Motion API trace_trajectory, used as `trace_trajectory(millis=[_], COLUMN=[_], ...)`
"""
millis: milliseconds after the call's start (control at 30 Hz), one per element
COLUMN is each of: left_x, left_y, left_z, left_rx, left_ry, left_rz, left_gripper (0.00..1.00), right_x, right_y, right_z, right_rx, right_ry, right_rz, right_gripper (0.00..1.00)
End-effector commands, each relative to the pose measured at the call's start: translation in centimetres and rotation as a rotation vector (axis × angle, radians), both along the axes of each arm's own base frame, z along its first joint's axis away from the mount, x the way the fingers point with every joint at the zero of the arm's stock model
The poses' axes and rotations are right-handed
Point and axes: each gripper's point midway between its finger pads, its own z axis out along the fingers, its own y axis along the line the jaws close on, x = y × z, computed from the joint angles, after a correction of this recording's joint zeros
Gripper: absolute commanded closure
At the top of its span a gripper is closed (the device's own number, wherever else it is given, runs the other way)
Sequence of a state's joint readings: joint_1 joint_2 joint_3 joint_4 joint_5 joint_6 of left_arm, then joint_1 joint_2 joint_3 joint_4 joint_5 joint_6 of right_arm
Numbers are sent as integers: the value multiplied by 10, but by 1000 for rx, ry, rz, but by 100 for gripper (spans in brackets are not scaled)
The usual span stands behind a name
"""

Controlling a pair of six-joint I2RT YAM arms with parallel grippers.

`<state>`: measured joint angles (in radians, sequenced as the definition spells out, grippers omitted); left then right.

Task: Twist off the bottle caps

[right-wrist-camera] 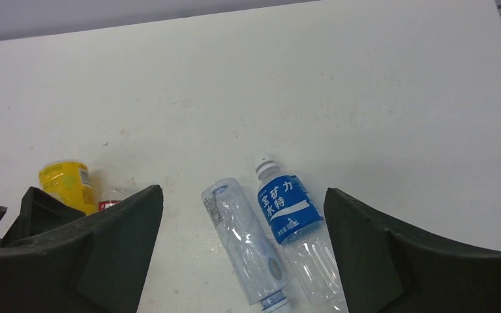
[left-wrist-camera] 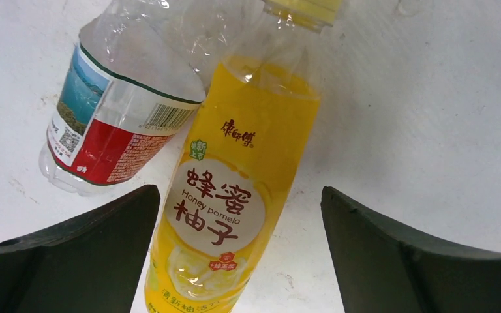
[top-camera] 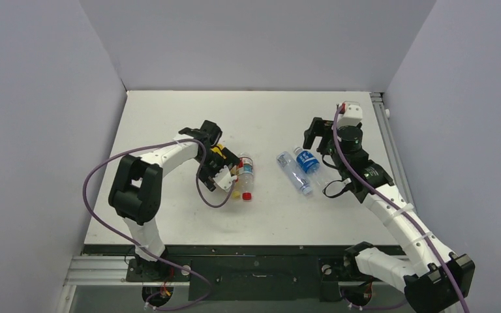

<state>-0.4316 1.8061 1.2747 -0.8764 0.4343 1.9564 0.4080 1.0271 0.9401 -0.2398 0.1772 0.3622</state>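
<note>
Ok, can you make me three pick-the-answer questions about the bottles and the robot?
1. What lies right beside the yellow juice bottle? A the red-label bottle; B a cup; C nothing.
2. How many bottles lie on the table? A two; B four; C six.
3. The left arm's fingers are: A open; B squeezed shut; C holding a cap.
Answers: 1 A, they lie side by side. 2 B, that pair plus the clear bottle and blue-label bottle. 3 A, a wide gap shows between them.
</note>
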Motion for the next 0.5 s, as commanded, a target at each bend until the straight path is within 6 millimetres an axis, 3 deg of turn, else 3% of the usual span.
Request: trace_trajectory(millis=[0,233,467], left_x=[12,4,-6], left_y=[1,4,0], left_z=[1,-9,24], left_rx=[46,38,-83], left_ry=[-42,-43,-13], left_rz=[-37,18,240], left_gripper=[12,43,69], right_x=[1,-3,-3], right_y=[20,51,75], right_z=[15,11,19], right_rx=[28,30,50], right_ry=[-13,11,11], right_rz=[50,116,170], right_gripper=[12,12,12])
